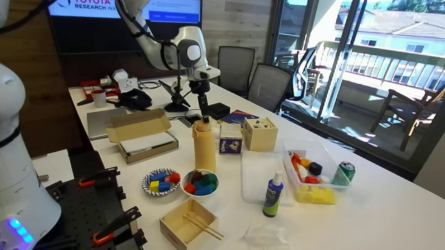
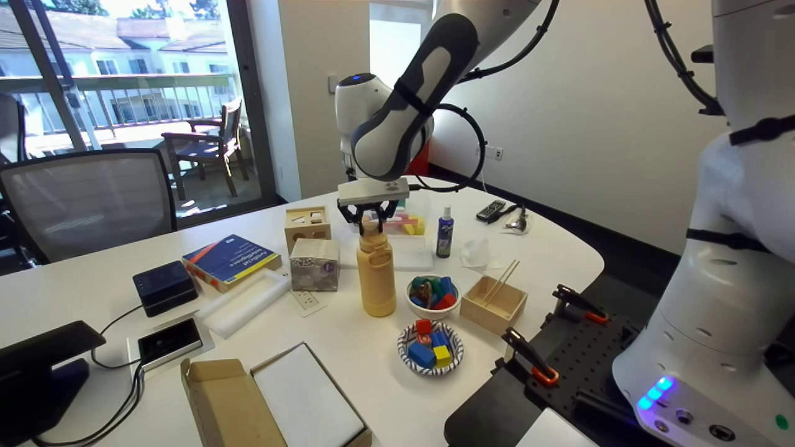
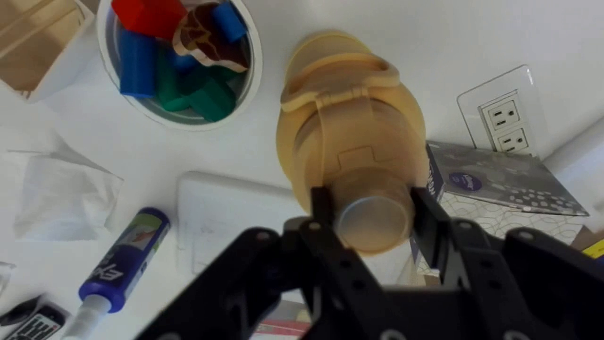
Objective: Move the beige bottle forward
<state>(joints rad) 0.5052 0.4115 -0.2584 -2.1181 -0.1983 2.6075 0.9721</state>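
Observation:
The tall yellowish-tan beige bottle stands upright on the white table in both exterior views (image 1: 205, 152) (image 2: 377, 282). In the wrist view the beige bottle (image 3: 351, 123) is seen from above, with its carry loop and paler cap. My gripper (image 3: 370, 194) has one black finger on each side of the cap, and both appear to touch it. The gripper also shows at the bottle's top in both exterior views (image 1: 205, 119) (image 2: 371, 228). The bottle's base appears to rest on the table; in an exterior view a bowl stands close in front of it.
A white bowl of blocks (image 1: 199, 199) and a patterned bowl (image 1: 145, 188) stand close by the bottle. A tissue box (image 2: 315, 270) is beside it. A wooden shape box (image 1: 260, 134), a spray bottle (image 1: 272, 197), a clear bin (image 1: 343, 187) and an open carton (image 1: 150, 157) are around.

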